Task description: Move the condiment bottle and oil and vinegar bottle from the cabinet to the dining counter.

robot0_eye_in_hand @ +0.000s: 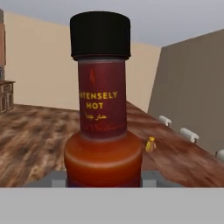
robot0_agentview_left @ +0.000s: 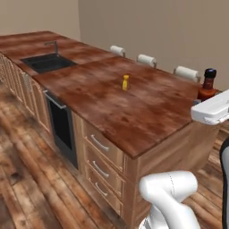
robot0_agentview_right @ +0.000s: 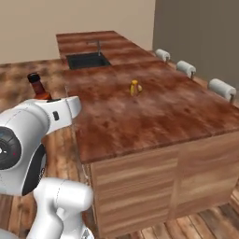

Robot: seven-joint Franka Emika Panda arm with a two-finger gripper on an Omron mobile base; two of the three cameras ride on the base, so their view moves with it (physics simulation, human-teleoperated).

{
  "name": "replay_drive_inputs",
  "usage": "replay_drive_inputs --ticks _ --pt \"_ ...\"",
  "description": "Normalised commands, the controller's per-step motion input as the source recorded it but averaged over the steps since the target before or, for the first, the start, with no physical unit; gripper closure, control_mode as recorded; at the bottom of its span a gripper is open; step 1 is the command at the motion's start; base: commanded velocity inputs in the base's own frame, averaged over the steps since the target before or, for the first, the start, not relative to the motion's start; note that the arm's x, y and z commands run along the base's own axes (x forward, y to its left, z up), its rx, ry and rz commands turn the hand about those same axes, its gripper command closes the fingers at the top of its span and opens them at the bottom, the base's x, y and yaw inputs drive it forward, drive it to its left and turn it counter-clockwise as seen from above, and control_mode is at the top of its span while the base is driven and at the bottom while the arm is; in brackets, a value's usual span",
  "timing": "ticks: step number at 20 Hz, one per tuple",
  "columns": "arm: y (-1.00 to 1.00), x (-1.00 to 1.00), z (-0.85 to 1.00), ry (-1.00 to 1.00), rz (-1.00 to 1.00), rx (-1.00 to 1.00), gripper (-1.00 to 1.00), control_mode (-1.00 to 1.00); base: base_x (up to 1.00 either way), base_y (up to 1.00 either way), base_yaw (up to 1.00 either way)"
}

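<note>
Bottle (robot0_eye_in_hand: 102, 131) upright, cap up, long axis vertical, above the counter (robot0_agentview_left: 134, 107) edge; gripper (robot0_eye_in_hand: 104, 180) pinches its base.

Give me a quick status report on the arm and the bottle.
Gripper shut on condiment bottle, upright. Bottle held beside the dining counter. Small yellow bottle stands mid-counter, apart.

Condiment bottle (robot0_eye_in_hand: 103, 131): black cap, dark red label with yellow lettering, orange-red body. Dining counter (robot0_agentview_left: 134, 107): glossy reddish-brown wood grain top, lighter brown drawer fronts, black sink (robot0_agentview_left: 47, 62). Small jar (robot0_agentview_left: 125, 82) was yellow. Stools (robot0_agentview_left: 146, 59) white. Walls beige.
</note>
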Motion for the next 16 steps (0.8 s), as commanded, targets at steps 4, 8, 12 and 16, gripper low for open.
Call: replay_drive_inputs --ticks 4,8,12,16 --pt "0.0 0.0 0.0 0.0 0.0 0.0 1.0 1.0 0.0 -0.82 0.39" --pt "0.0 0.0 0.0 0.0 0.0 0.0 1.0 1.0 0.0 -0.8 0.41" --pt "0.0 0.0 0.0 0.0 0.0 0.0 1.0 1.0 0.0 -0.79 0.41" --pt "0.0 0.0 0.0 0.0 0.0 0.0 1.0 1.0 0.0 -0.81 0.41"
